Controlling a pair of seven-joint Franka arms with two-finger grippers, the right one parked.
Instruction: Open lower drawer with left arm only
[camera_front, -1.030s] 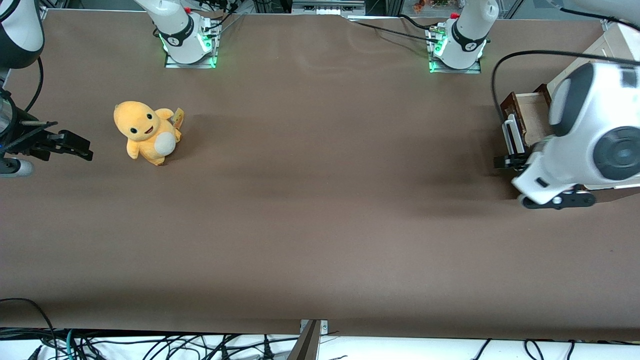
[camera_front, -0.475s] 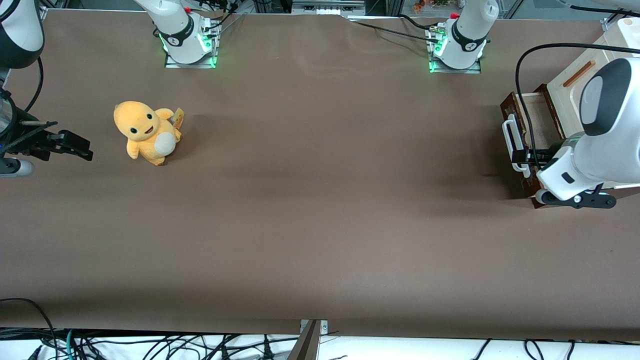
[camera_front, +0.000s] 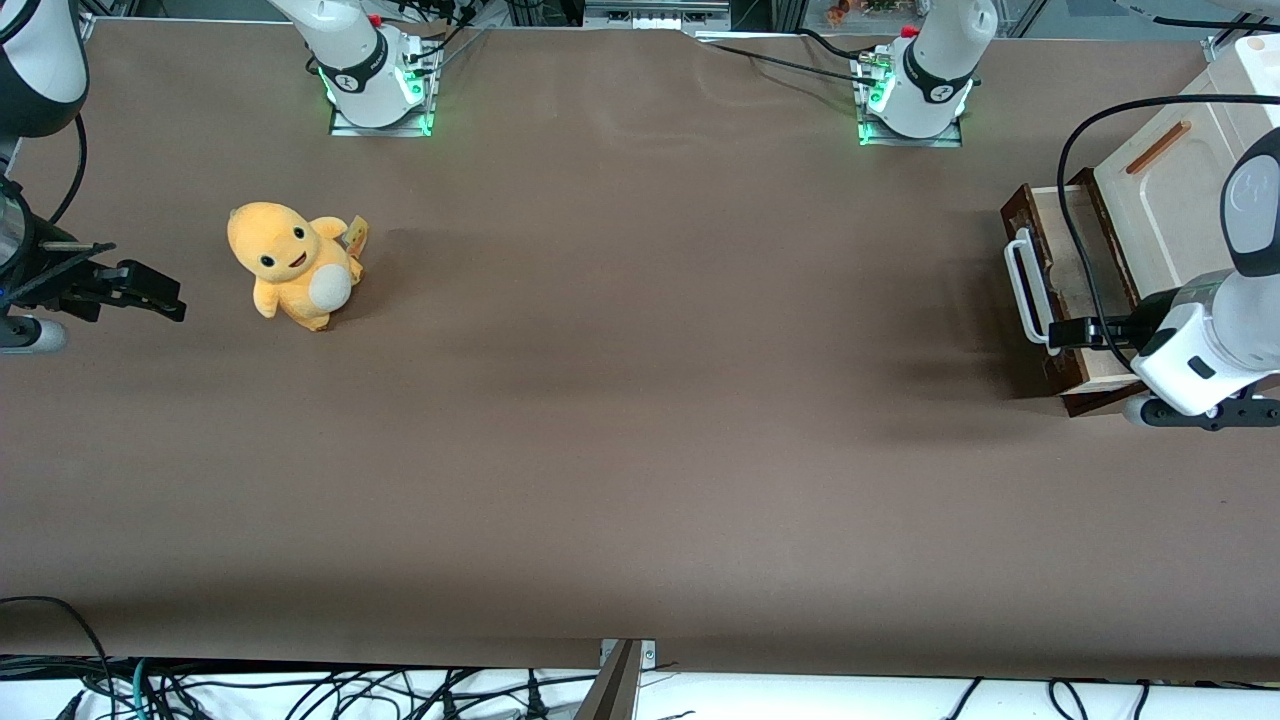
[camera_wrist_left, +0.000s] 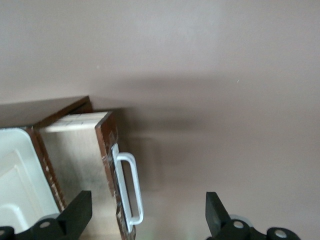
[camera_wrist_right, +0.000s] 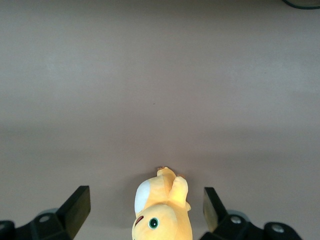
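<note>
Brown bench (camera_front: 640, 400); drawer (camera_front: 1066, 262) already pulled out. Gripper (camera_wrist_left: 145, 220) wide open above it, nothing held. Rigid, light-sliding; white handle (camera_wrist_left: 128, 189) judged the grasp point.

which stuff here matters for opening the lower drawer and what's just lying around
Part of the job:
- lower drawer, pulled partly out
- its white handle
- left arm's gripper, open, above the drawer

Just lying about:
- yellow plush toy, toward the parked arm's end
- cream panel above the drawer
</note>
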